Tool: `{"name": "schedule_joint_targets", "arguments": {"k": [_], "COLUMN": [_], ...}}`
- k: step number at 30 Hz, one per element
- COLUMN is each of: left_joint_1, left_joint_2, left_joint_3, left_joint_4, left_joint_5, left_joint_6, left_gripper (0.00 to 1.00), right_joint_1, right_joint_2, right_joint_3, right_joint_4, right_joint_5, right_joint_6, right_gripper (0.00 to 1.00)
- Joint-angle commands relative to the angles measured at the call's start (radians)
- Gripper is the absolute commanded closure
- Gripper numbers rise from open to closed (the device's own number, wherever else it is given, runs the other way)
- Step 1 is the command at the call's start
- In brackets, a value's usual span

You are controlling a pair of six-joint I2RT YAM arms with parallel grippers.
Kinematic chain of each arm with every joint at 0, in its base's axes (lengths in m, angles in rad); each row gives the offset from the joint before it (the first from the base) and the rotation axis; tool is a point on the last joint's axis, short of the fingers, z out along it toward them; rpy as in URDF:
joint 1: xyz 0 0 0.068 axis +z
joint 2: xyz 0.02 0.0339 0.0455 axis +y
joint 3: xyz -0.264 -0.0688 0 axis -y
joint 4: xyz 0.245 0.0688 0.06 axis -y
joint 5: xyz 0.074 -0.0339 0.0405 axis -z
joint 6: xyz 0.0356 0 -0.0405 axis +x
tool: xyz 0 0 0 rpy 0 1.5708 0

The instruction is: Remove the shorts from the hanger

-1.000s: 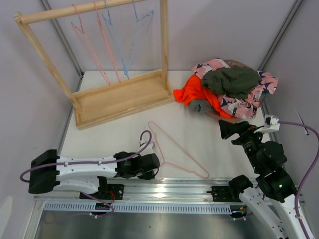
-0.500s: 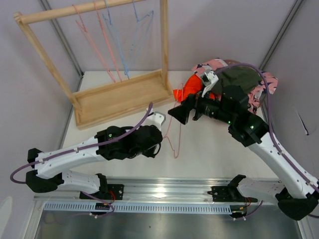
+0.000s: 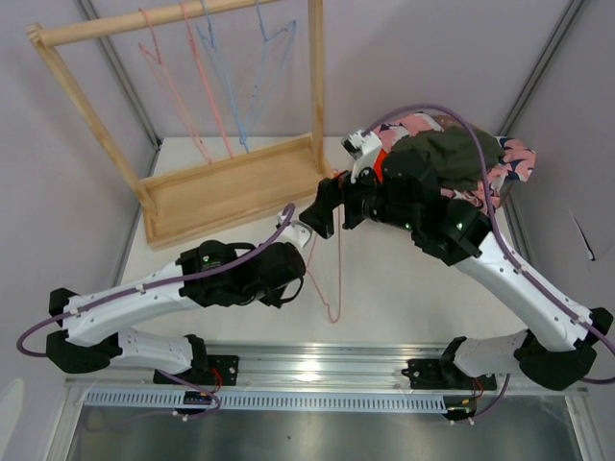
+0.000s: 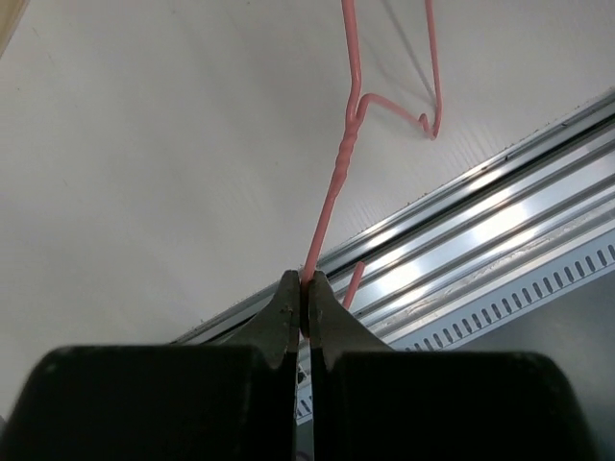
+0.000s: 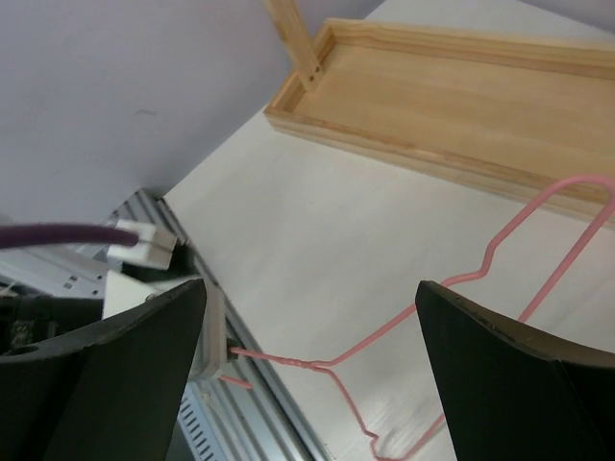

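Now | left end effector (image 4: 302, 288) is clamping thin pink wire hanger (image 4: 328, 206) | right end effector (image 5: 307, 298) is gaping wide | best holding it steady

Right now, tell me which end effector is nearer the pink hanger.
Left. The left end effector is clamped on the hanger; the right end effector is open, not touching it.
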State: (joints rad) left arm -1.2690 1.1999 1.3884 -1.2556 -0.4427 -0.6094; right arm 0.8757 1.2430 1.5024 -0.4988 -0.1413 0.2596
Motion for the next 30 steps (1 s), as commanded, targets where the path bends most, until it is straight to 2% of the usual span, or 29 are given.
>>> {"name": "schedule_joint_targets", "arguments": {"k": [1, 9, 20, 22, 23, 24, 27, 30], "left_joint_1": [0.003, 0.002, -0.004, -0.004, -0.004, -0.004, -0.004, -0.004], "left_joint_2": [-0.029, -0.033, -0.062, -0.072, -0.072, -0.075, -0.08, -0.086], "left_joint_3": [0.098, 0.175, 0.202, 0.199, 0.199, 0.199, 0.189, 0.179], "left_joint_4": [-0.044, -0.06, -0.079, -0.088, -0.091, -0.094, -0.09, -0.087], "left_joint_5": [-0.014, 0.024, 0.026, 0.012, 0.006, -0.005, -0.004, -0.008], "left_joint_6": [0.054, 0.089, 0.1, 0.102, 0.1, 0.099, 0.099, 0.1], "left_gripper": [1.0, 1.0, 1.0, 1.0, 1.0, 1.0, 1.0, 1.0], "right_joint_1": [0.012, 0.055, 0.059, 0.059, 0.059, 0.059, 0.059, 0.057], "right_joint_2": [0.108, 0.363, 0.44, 0.446, 0.447, 0.45, 0.452, 0.437], "right_joint_3": [0.271, 0.522, 0.51, 0.496, 0.493, 0.487, 0.458, 0.409], "right_joint_4": [-0.385, -0.693, -0.653, -0.643, -0.641, -0.636, -0.624, -0.595], "right_joint_5": [0.178, 0.422, 0.407, 0.39, 0.384, 0.372, 0.364, 0.356], "right_joint_6": [-0.065, 0.009, 0.041, 0.04, 0.04, 0.036, 0.04, 0.044], "right_gripper": [0.01, 0.01, 0.02, 0.21, 0.35, 0.67, 1.0, 1.0]}}
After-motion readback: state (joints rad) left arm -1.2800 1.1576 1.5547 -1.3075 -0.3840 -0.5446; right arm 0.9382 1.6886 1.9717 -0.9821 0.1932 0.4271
